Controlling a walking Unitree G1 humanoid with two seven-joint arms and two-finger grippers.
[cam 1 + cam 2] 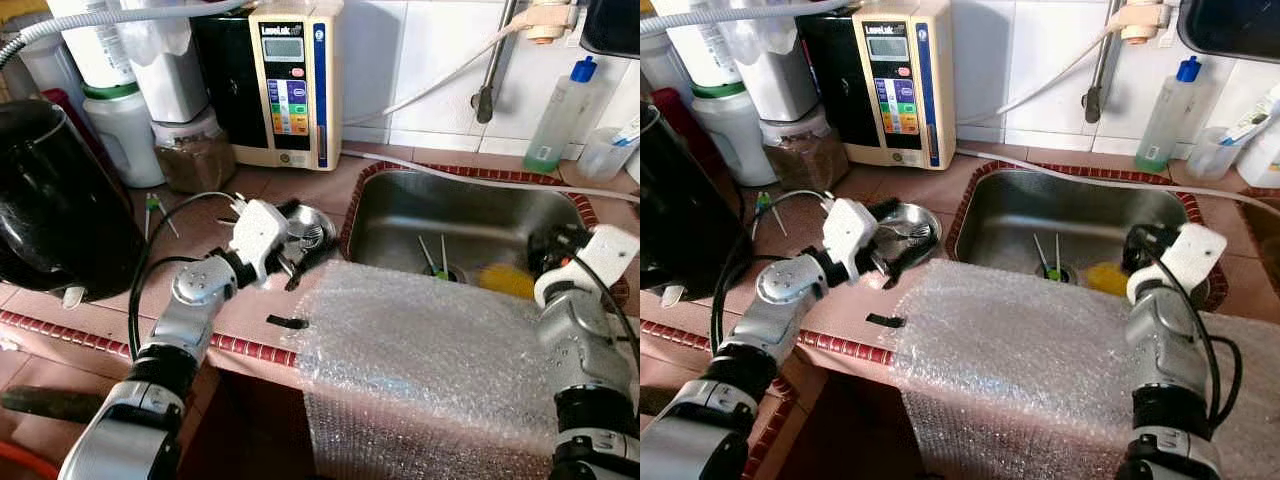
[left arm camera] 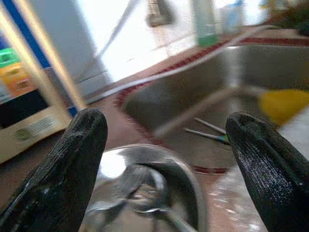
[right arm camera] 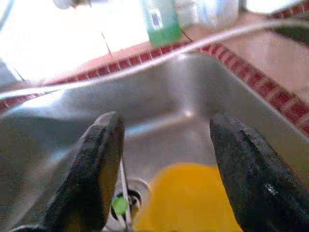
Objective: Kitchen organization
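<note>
I see my left end effector at about ten o'clock, fingers spread wide, hovering just over a shallow round steel bowl that sits on the terracotta-tiled surface just beside the sink. My right end effector is at about two o'clock, fingers also spread, poised above a yellow sponge-like object lying in the rectangular stainless steel sink. A crinkled sheet of clear bubble wrap drapes over the surface's front edge between my arms.

Bright, even light; glare whitens the wall tiles in both blurred wrist views; head views stay fairly sharp.
</note>
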